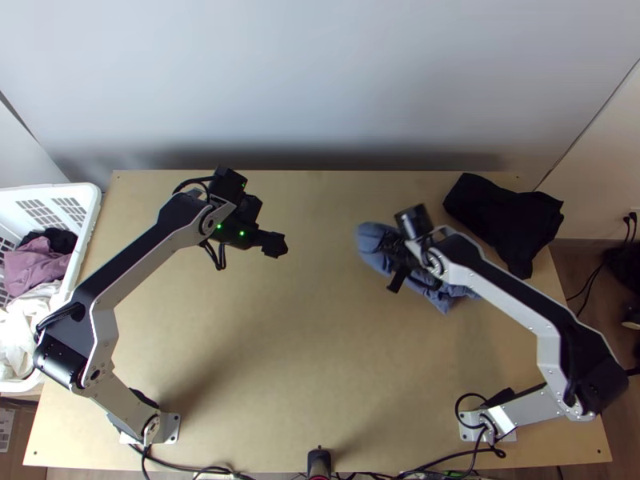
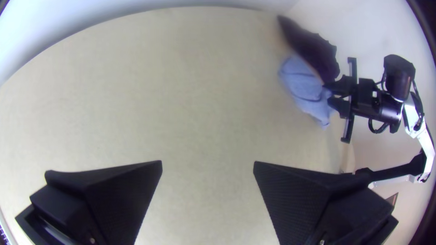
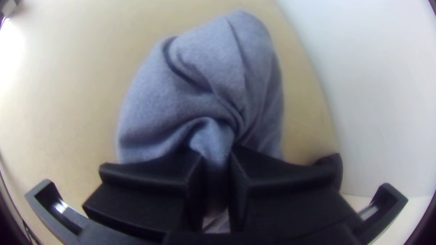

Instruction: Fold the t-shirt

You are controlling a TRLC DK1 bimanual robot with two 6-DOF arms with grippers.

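matt cloth and smooth wood, with brushed-looking metal and dull black plastic

the t-shirt [image 3: 200,77] is soft blue-grey cloth, matt and faintly fuzzy, its creases rounded; the black garment [image 1: 500,216] is dull cloth too. the table [image 1: 320,360] is light wood, smooth and low in sheen. the basket [image 1: 91,210] looks like smooth white plastic, and the clothes [image 1: 36,268] in it are matt cloth. the left arm [image 1: 142,274] and right arm [image 1: 512,304] have silvery metal links with a satin finish. the left gripper [image 1: 274,244] has matt black fingers [image 2: 122,195], finely textured on their inner faces; the right gripper [image 1: 396,276] has smooth, dull black ones.
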